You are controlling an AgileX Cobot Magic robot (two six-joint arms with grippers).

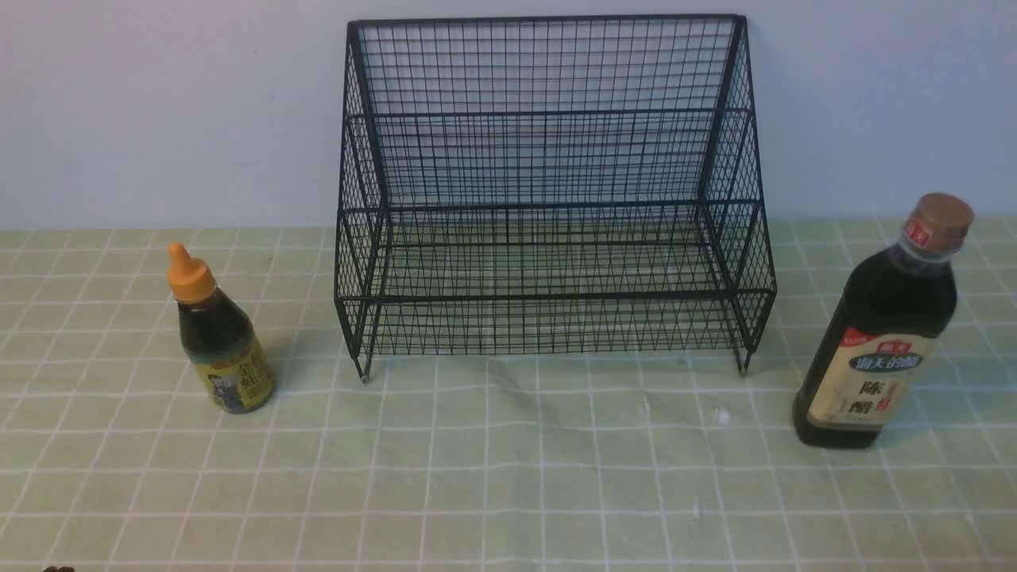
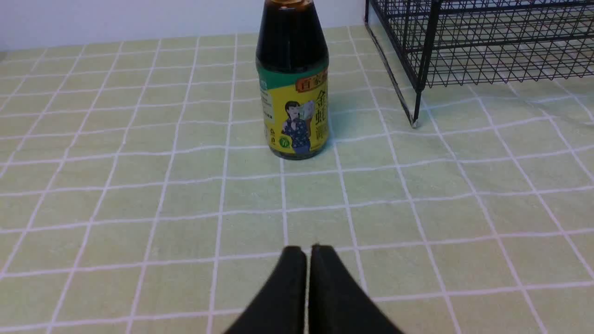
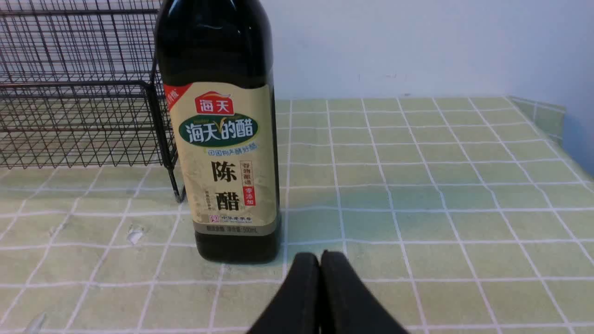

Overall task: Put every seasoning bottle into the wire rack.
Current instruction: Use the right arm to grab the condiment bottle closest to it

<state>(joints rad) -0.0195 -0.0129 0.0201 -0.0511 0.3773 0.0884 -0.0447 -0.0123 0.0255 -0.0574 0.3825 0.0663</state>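
The black wire rack (image 1: 548, 199) stands at the back middle of the table, both tiers without bottles. The short bottle (image 1: 220, 334) with orange nozzle cap and yellow label stands upright left of it. The tall bottle (image 1: 886, 326) with tan cap and cream label stands upright right of it. Neither gripper shows in the front view. In the left wrist view my left gripper (image 2: 307, 250) is shut and empty, well short of the short bottle (image 2: 293, 93). In the right wrist view my right gripper (image 3: 320, 257) is shut and empty, in front of the tall bottle (image 3: 222, 139).
A green checked cloth (image 1: 508, 477) covers the table, with a white wall behind. The rack's corner leg shows in the left wrist view (image 2: 417, 93) and in the right wrist view (image 3: 162, 134). The table's right edge (image 3: 557, 120) shows in the right wrist view.
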